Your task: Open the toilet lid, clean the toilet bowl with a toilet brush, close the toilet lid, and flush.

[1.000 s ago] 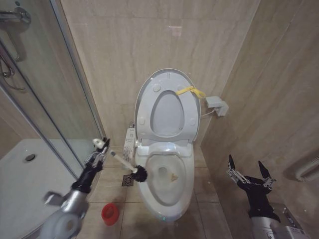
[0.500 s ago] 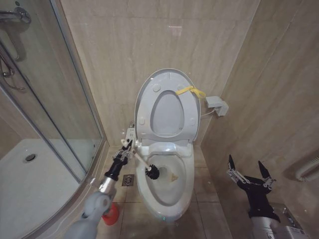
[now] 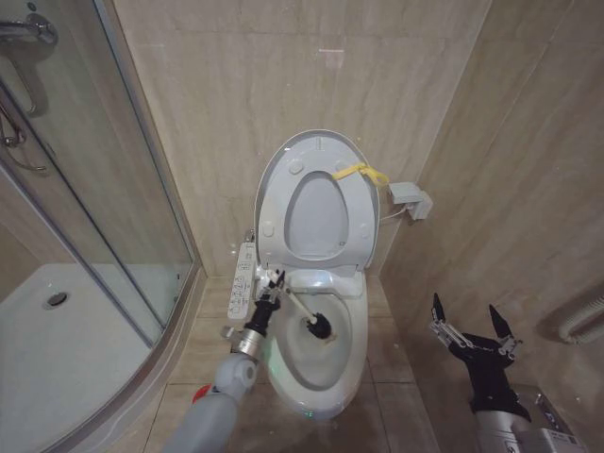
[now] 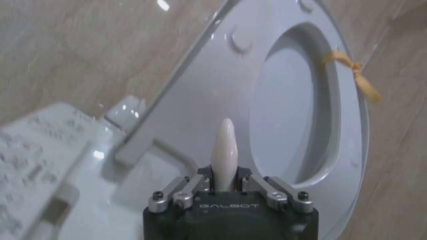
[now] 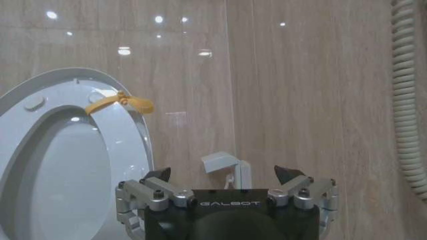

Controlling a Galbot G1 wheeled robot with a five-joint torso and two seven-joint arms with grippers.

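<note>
Scrubbing was the step in hand. The toilet lid (image 3: 316, 203) stood raised against the wall with the seat up against it, its yellow strap (image 3: 360, 172) at the top edge. The left gripper (image 3: 275, 284) was over the left rim of the toilet bowl (image 3: 316, 354), beside the button panel (image 3: 244, 276), its fingers closed on the toilet brush (image 3: 307, 316). The white handle slanted down and rightward from the fingers, and the dark bristle head sat inside the basin, near its upper middle; whether it touched the ceramic could not be told. In the left wrist view the handle's tip stuck up between the clamped fingers (image 4: 190, 186).

To do this well, the head would likely need to be pressed lightly against the inner wall and swept round under the rim, with the handle kept steep enough that the arm stays off the rim and the panel. A firm grip matters, since a thin, smooth handle could twist under side load.

The right gripper (image 3: 472, 327) hung idle by the right wall, well apart from the toilet, fingers spread open.
</note>
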